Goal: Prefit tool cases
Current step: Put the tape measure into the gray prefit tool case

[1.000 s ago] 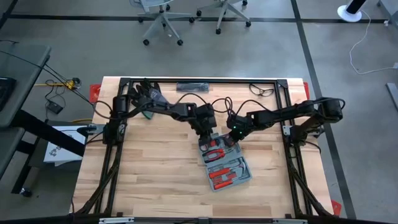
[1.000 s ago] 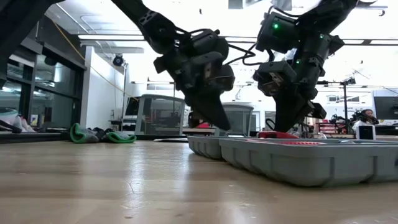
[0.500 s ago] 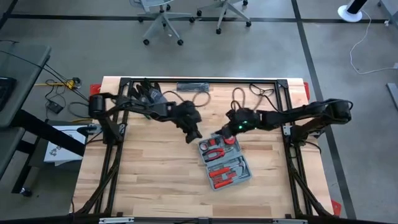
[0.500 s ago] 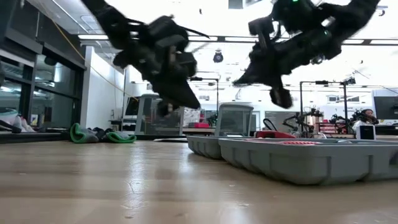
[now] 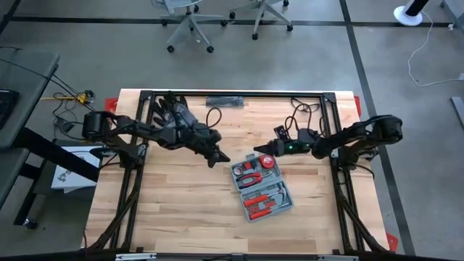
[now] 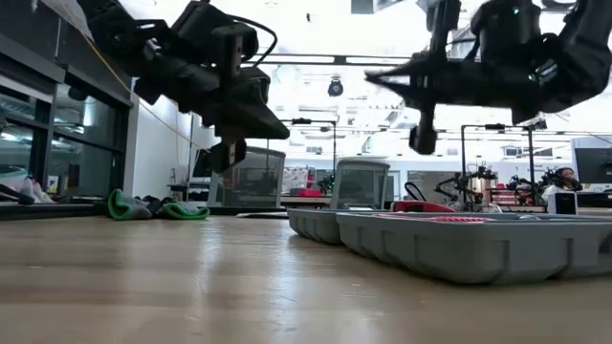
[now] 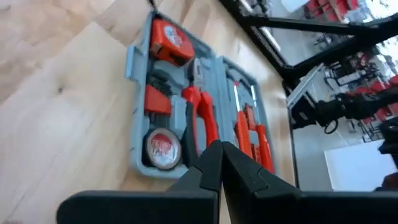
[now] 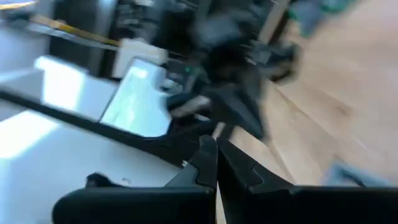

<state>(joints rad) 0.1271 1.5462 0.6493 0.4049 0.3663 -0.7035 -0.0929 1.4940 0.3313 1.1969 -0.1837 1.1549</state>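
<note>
- The tool case is laid open on the surface, tools seated in its recesses.
- The left gripper and right gripper are held above it, fingers clenched, grasping nothing, presumably clear of the case.

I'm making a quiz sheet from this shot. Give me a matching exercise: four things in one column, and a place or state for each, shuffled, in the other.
Things:
1. tool case
2. left gripper
3. right gripper
4. black-and-green gloves

Places or states:
A. shut, in the air left of the case
B. open flat on the table, tools inside
C. lying at the table's far edge
D. shut, in the air above the case's far end

Pairs: 1-B, 2-A, 3-D, 4-C
</note>
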